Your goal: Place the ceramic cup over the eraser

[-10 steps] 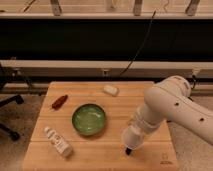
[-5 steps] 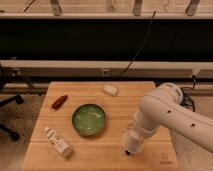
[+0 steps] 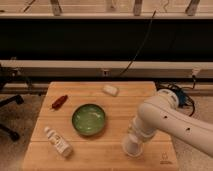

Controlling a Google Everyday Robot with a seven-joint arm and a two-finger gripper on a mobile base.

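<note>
A wooden table [image 3: 115, 152] fills the lower half of the view, seen from above and in front. A white robot arm [image 3: 172, 122] reaches in from the right and bends down to the table's front right area. The tool [image 3: 134, 142] at its end is well above the wood, and the ceramic cup [image 3: 132, 147], small and white, sits at its tip, mouth down above the table. Whether the tool is pinching the cup or spread apart, I cannot tell. The eraser is not visible; the arm and cup cover that spot.

To the left, near the table's middle, stands a green bowl [image 3: 89, 120], apart from the cup. A white labelled bottle [image 3: 57, 141] lies on its side at the front left. A red-brown object [image 3: 59, 102] lies near the left edge, further back. A white oblong lump [image 3: 110, 90] rests near the back edge.

Behind the table runs a pale rail [image 3: 100, 67] below a dark wall [image 3: 75, 40], with a black cable [image 3: 142, 42] hanging down across it.
</note>
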